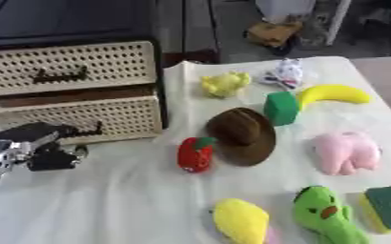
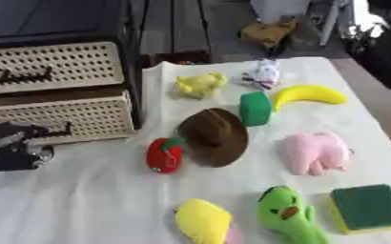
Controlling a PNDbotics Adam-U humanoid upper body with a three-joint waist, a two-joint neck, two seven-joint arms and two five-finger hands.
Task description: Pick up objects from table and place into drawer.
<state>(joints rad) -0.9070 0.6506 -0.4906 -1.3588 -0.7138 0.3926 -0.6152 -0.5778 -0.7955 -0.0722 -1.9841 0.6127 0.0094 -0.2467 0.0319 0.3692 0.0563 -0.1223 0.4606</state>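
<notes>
A black cabinet holds two cream perforated drawers: the upper drawer (image 1: pixel 74 66) and the lower drawer (image 1: pixel 107 116), which stands a little way out. My left hand (image 1: pixel 34 148) is at the far left, right in front of the lower drawer and beside its dark handle (image 1: pixel 90 129). On the white cloth lie a red strawberry toy (image 1: pixel 195 154), a brown hat (image 1: pixel 244 135), a green block (image 1: pixel 281 107), a yellow banana (image 1: pixel 332 94) and a pink plush (image 1: pixel 345 152). My right hand shows at the top right edge of the view.
At the back lie a yellow plush (image 1: pixel 225 84) and a small white and purple toy (image 1: pixel 285 73). Near the front edge are a yellow mango toy (image 1: pixel 241 221), a green plush (image 1: pixel 325 214) and a green and yellow sponge (image 2: pixel 364 208). Bare cloth (image 1: pixel 107 200) spreads before the drawers.
</notes>
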